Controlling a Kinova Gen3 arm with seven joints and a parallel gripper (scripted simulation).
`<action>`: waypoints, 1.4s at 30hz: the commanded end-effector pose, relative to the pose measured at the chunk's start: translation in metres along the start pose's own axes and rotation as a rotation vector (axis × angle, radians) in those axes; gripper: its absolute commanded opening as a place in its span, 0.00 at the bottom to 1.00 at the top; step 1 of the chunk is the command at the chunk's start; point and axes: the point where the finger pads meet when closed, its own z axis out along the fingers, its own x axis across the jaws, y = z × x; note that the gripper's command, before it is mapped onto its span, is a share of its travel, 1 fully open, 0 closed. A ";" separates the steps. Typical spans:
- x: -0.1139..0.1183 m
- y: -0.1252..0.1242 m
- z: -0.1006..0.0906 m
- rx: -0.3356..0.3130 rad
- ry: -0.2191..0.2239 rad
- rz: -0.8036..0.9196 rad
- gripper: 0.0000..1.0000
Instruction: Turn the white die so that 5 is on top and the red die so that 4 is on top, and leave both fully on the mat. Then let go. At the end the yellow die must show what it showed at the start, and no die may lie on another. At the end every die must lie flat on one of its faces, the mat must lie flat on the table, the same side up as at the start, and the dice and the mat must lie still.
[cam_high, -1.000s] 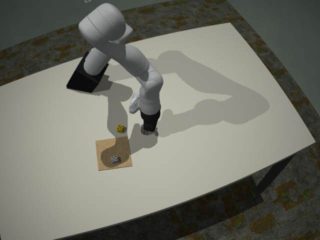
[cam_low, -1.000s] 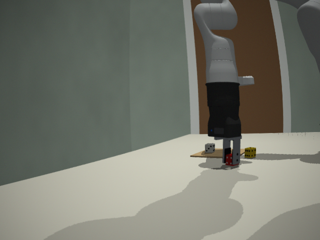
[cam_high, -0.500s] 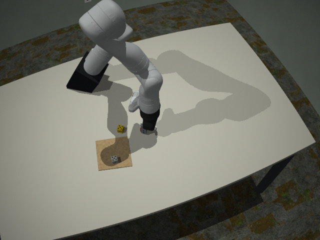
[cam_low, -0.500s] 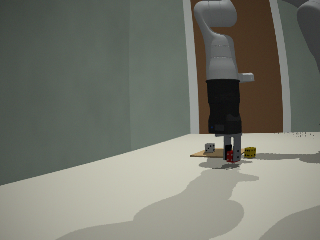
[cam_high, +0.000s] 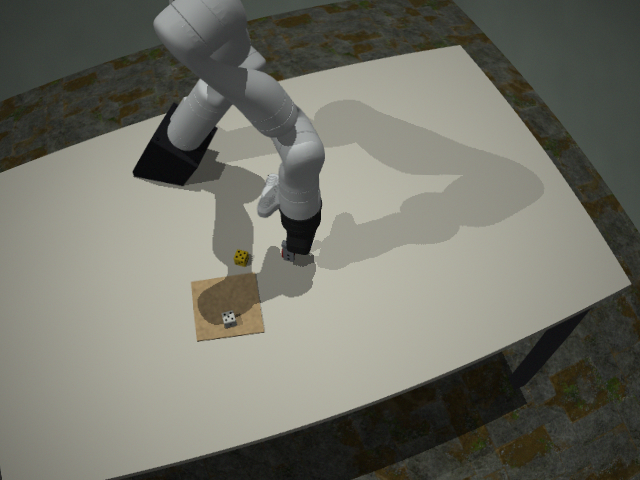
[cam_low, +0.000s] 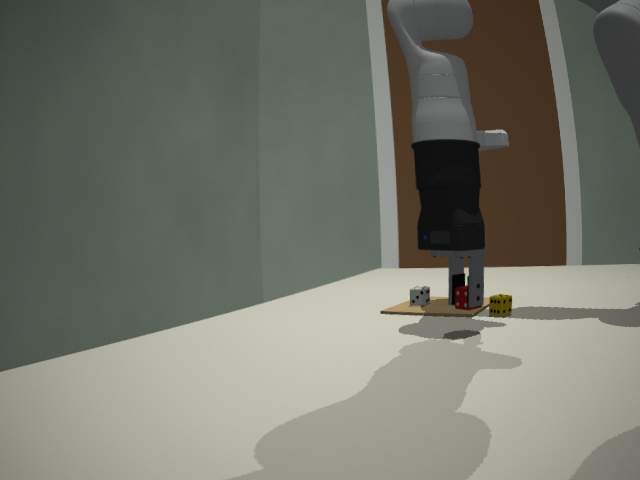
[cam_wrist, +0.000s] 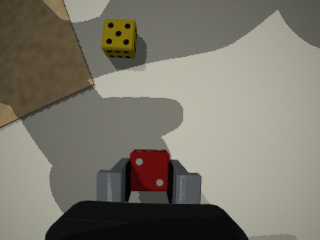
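Hand is clamped on the red die, lifted off the desk mid-frame; yellow die upper left beside the mat.

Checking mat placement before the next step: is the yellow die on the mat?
No, the top view shows the yellow die on the bare table, just beyond the mat.

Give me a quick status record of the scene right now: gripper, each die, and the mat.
gripper: shut on the red die, lifted clear of the table
red die: between the fingers, off the mat
white die: flat on the mat, 5 up
yellow die: on the table beside the mat, 5 up
mat: flat on the table
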 end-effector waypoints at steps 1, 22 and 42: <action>-0.005 -0.002 -0.009 0.003 -0.007 -0.002 0.49; -0.004 -0.002 -0.053 0.003 -0.007 -0.002 0.49; -0.004 -0.002 -0.074 0.003 -0.007 -0.002 0.49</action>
